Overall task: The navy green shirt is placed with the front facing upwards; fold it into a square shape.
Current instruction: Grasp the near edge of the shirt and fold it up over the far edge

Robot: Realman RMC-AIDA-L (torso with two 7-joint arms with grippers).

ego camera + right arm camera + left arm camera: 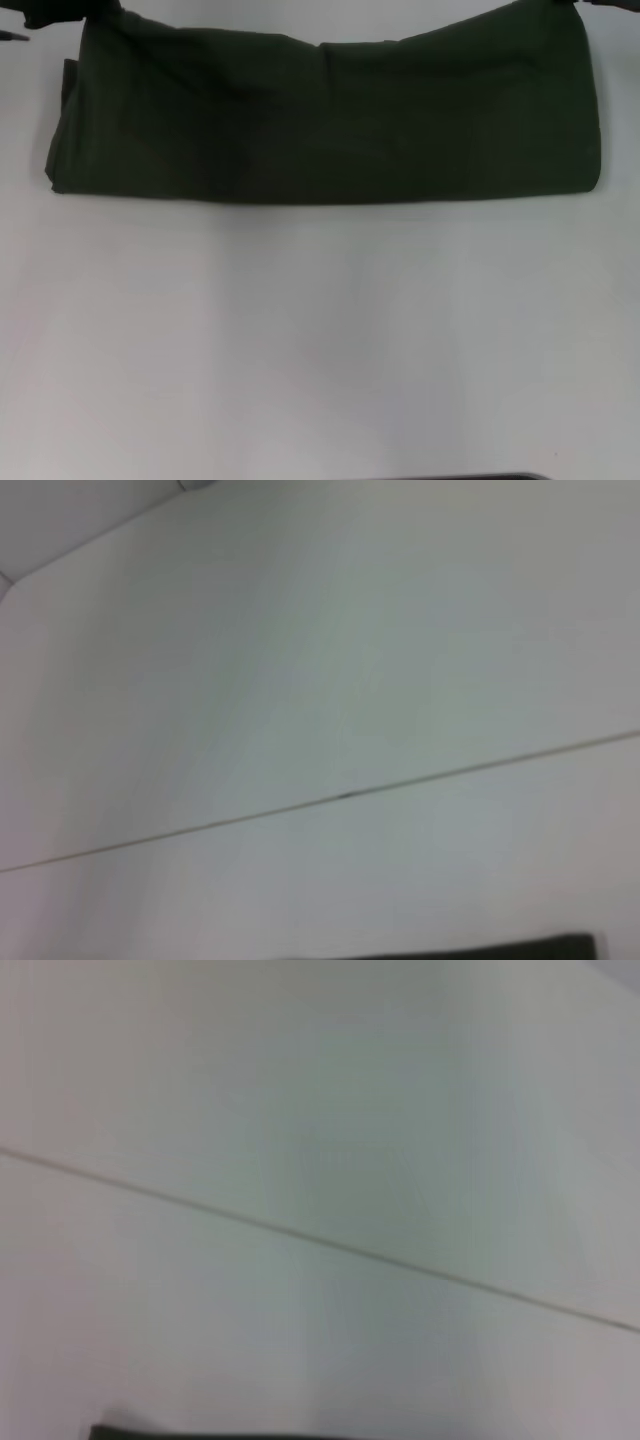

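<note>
The navy green shirt [320, 125] lies as a long band on the counter [320, 340]; hands grip it at either far corner; recommend level, even folding.

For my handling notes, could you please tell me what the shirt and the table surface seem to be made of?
The dark green shirt looks like soft matte woven or knit fabric, likely cotton: it sags, creases and folds limply. The white table looks hard and smooth with a faint sheen, perhaps laminate; a thin seam crosses it.
</note>
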